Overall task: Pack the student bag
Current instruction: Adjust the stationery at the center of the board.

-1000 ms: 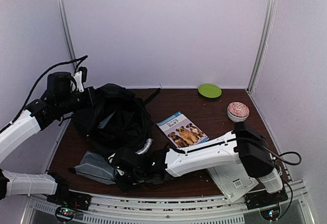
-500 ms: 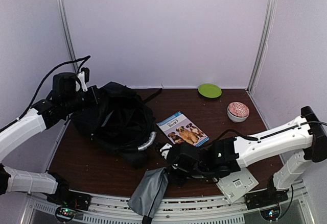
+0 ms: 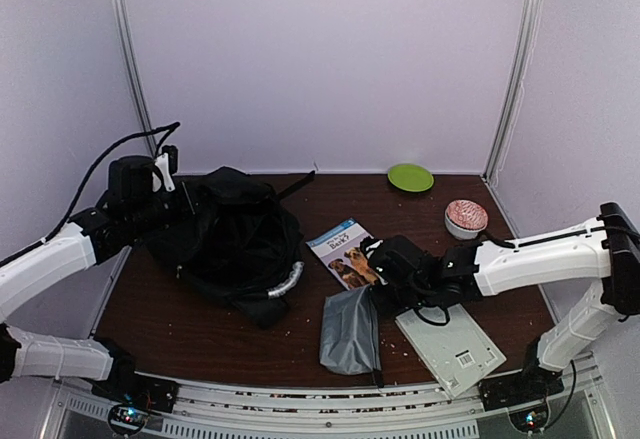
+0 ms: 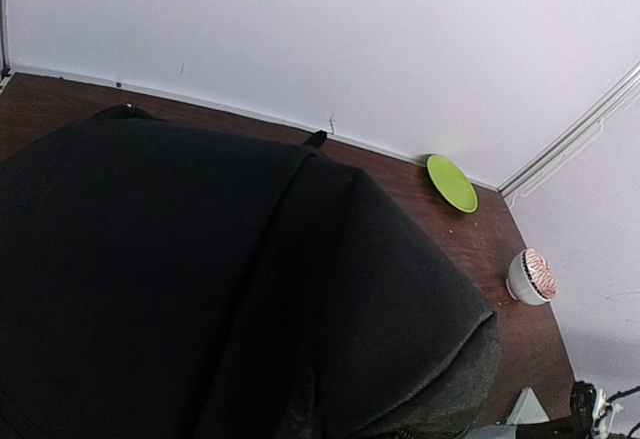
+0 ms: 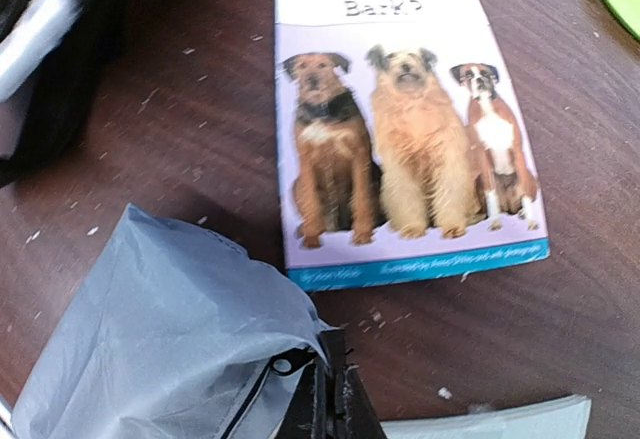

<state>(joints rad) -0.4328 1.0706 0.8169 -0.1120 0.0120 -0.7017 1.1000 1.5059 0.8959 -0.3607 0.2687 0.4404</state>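
Note:
The student bag (image 3: 235, 239), a big black soft bag with a grey-white handle (image 3: 285, 284), lies at the left of the table. My left gripper (image 3: 175, 191) is shut on its upper left edge and holds the fabric up. In the left wrist view the bag (image 4: 200, 279) fills the lower left and middle and hides the fingers. A small grey zip pouch (image 3: 350, 331) hangs in front of the dog book (image 3: 352, 251). My right gripper (image 3: 375, 284) is shut on the pouch's top corner. The right wrist view shows its fingertips (image 5: 330, 394) pinching the pouch (image 5: 160, 339) beside the zip pull.
A white pad with a barcode (image 3: 450, 344) lies at the front right under the right arm. A green plate (image 3: 410, 177) and a patterned bowl (image 3: 466, 217) stand at the back right. The dog book (image 5: 400, 119) lies flat just beyond the pouch.
The right arm has swung from the bag's front left across to the right, carrying the grey pouch, which now hangs beside the book. The left arm has shifted slightly, still holding the bag.

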